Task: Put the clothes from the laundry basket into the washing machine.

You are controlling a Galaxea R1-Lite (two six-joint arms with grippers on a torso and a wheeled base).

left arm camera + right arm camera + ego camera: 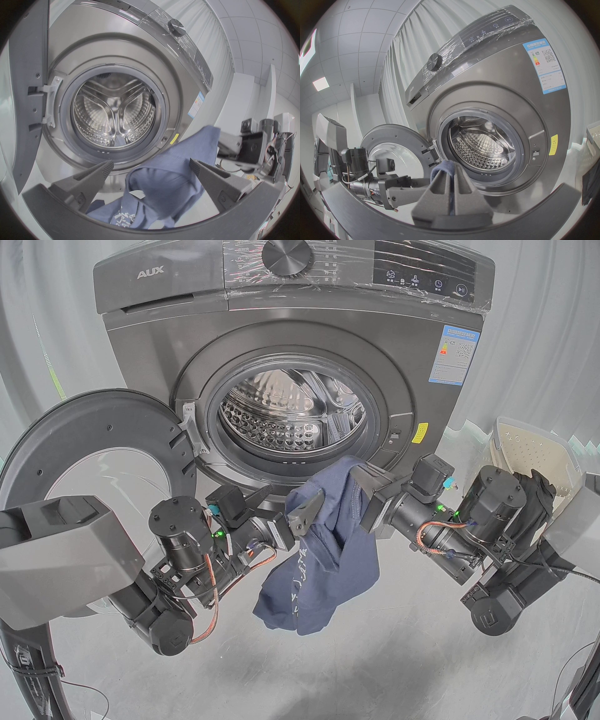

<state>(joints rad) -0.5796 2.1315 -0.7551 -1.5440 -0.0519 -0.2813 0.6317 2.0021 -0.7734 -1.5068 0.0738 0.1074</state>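
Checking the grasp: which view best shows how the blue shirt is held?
The head view: the blue shirt hangs whole from the right gripper, shut on its top edge. The left wrist view shows its upper folds between the left gripper's open fingers; the right wrist view just a tuft between shut fingers.

A smooth grey floor (400, 640) carries a front-loading washing machine (287, 334), its round door (94, 446) swung open to the left, and a pale laundry basket (531, 452) standing just beside the machine on the right.
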